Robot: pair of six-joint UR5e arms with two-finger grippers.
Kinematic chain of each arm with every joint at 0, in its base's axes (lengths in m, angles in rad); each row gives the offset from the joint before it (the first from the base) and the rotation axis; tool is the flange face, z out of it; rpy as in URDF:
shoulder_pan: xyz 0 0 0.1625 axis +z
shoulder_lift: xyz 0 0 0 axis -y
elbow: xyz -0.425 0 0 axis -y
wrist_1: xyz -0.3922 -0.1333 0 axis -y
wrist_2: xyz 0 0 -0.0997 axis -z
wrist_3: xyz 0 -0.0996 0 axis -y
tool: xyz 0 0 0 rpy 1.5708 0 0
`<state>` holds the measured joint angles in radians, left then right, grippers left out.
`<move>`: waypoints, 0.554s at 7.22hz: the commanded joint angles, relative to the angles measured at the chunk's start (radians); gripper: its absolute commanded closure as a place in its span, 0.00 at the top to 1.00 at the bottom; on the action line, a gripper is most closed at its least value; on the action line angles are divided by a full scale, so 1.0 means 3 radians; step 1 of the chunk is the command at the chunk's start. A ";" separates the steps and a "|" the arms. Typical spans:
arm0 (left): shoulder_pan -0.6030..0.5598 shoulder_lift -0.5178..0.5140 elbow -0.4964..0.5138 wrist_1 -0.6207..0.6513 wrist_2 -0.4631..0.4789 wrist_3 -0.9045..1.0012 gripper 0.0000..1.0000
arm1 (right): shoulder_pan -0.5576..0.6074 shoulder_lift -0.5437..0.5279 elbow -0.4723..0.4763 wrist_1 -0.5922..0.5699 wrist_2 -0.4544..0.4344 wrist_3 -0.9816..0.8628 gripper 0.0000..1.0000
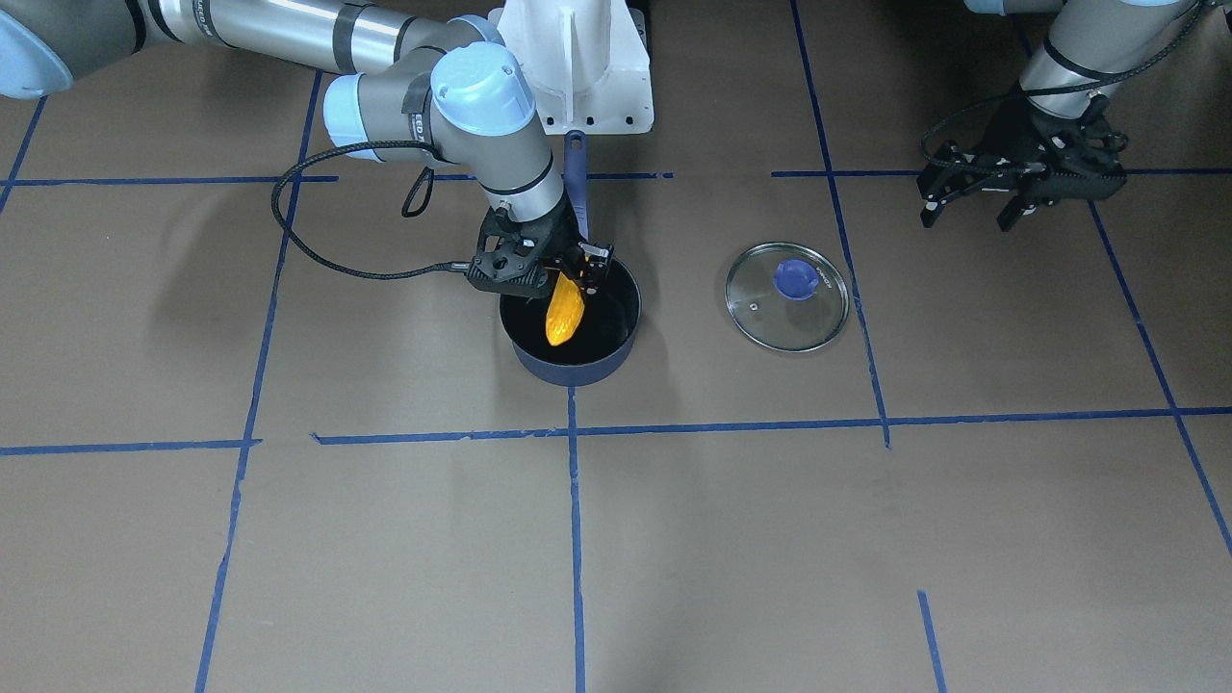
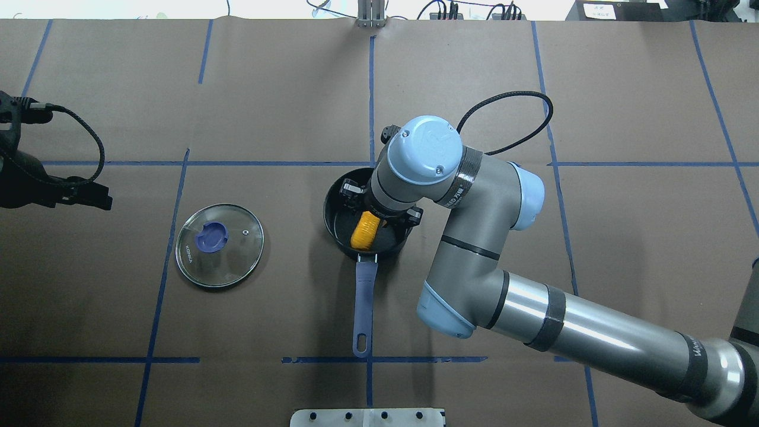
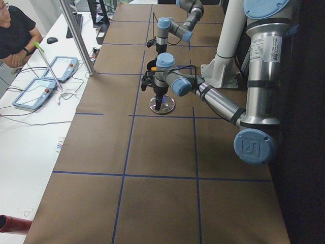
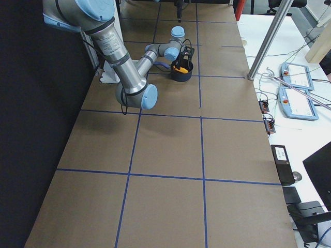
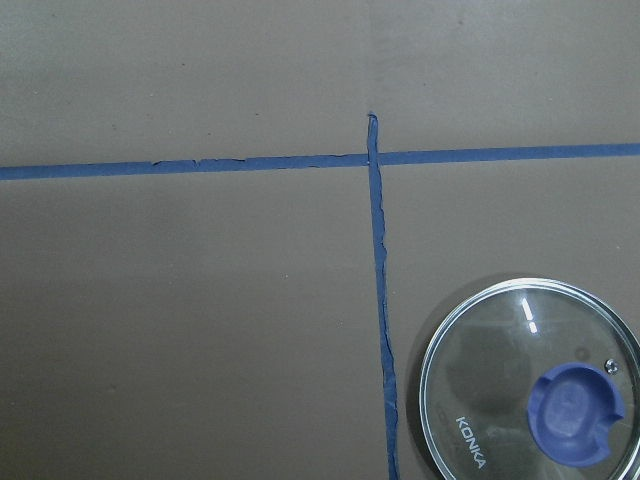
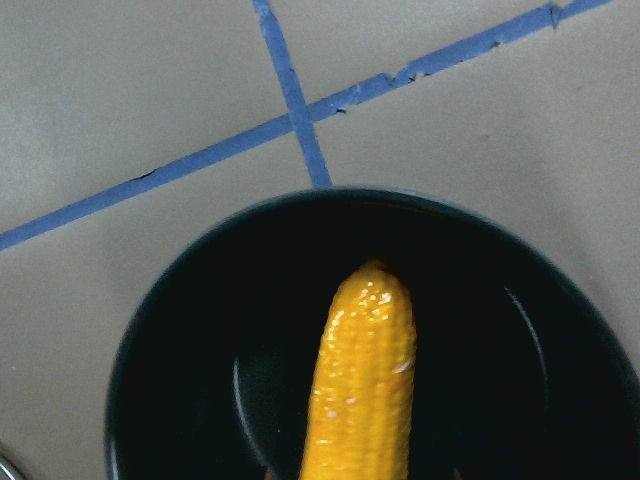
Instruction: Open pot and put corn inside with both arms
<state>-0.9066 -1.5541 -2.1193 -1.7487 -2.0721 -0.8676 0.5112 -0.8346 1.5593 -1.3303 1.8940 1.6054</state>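
The dark navy pot [image 1: 576, 370] stands open at the table's middle, its blue handle [image 2: 364, 302] pointing toward the robot. My right gripper [image 1: 570, 279] is over the pot's robot-side rim and letting go of the orange-yellow corn [image 1: 564, 313]. The corn is tip-down inside the pot's mouth [image 6: 365, 390], also seen from overhead [image 2: 365, 230]. The glass lid [image 1: 787, 298] with the blue knob lies flat on the table beside the pot [image 2: 219, 245]. My left gripper [image 1: 970, 214] is open and empty, hovering beyond the lid, which also shows in the left wrist view [image 5: 530, 390].
The white base stand [image 1: 577, 58] sits just behind the pot's handle. The right arm's black cable [image 1: 318, 241] loops over the table beside the pot. Blue tape lines grid the brown table cover. An operator [image 3: 15, 35] sits off the table's far side.
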 commanded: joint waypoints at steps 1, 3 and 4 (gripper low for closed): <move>-0.0005 0.0077 0.0034 0.0010 -0.0006 0.0323 1.00 | 0.0095 -0.0517 0.0601 -0.0029 0.0118 -0.0033 1.00; -0.0325 0.0316 0.0089 0.0020 -0.0047 0.1174 1.00 | 0.0910 -0.1371 0.1268 -0.0126 0.0928 -0.0775 1.00; -0.0626 0.0399 0.0217 0.0025 -0.0224 0.1640 1.00 | 0.1197 -0.1907 0.1412 -0.0116 0.1114 -0.1418 1.00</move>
<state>-0.9981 -1.4694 -2.0894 -1.7434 -2.0953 -0.5476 0.7485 -1.2240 1.9057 -1.3603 2.1305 1.3860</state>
